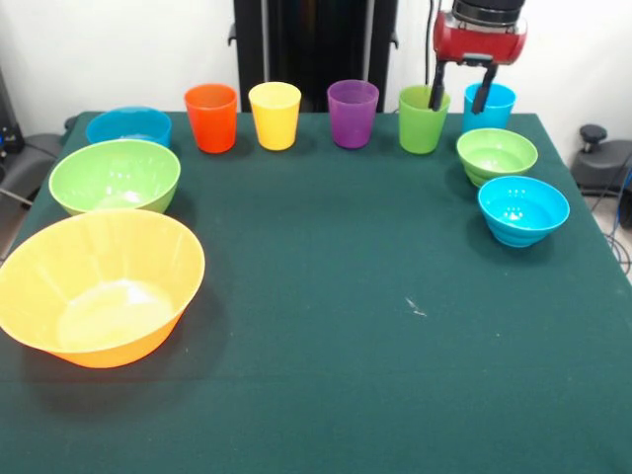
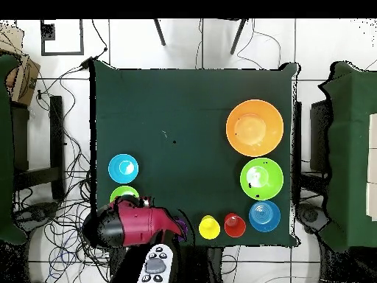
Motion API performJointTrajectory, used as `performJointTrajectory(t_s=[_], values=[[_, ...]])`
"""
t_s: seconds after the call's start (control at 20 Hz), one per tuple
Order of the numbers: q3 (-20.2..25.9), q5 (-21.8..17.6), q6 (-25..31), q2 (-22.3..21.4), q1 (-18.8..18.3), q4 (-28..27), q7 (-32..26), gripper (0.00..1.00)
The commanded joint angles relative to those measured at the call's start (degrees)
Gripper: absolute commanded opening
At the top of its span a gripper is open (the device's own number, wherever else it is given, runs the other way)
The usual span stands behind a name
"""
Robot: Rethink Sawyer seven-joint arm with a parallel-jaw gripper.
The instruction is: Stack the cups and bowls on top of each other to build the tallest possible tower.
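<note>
Five cups stand upright in a row at the table's far edge: orange (image 1: 211, 117), yellow (image 1: 275, 115), purple (image 1: 353, 113), green (image 1: 423, 120) and light blue (image 1: 493, 106). My gripper (image 1: 455, 109) hangs open and empty over the gap between the green and light blue cups. One finger overlaps each cup's rim. The small green bowl (image 1: 497, 155) and small blue bowl (image 1: 523, 209) sit just in front. The medium blue bowl (image 1: 128, 126), medium green bowl (image 1: 115, 176) and large orange bowl (image 1: 99, 286) sit at the left. No tower stands; nothing is stacked.
In the overhead view the red arm head (image 2: 129, 225) hides the green and light blue cups and part of the purple cup. The yellow cup (image 2: 209, 227), orange cup (image 2: 235, 225), small blue bowl (image 2: 123, 168) and large orange bowl (image 2: 254, 127) show there. Chairs and cables surround the table (image 1: 326, 296).
</note>
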Motion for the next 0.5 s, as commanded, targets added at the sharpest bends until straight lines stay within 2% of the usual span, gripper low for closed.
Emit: performJointTrajectory(t_s=[0.05, 0.15, 0.5], values=[[3.56, 0.65, -6.78, 6.39, -0.25, -3.64, 10.22, 1.00], [2.99, 0.71, -8.17, 7.92, 0.44, -4.47, 11.04, 1.00], [2.63, 0.73, -8.83, 8.22, 0.54, -4.34, 11.15, 1.00]])
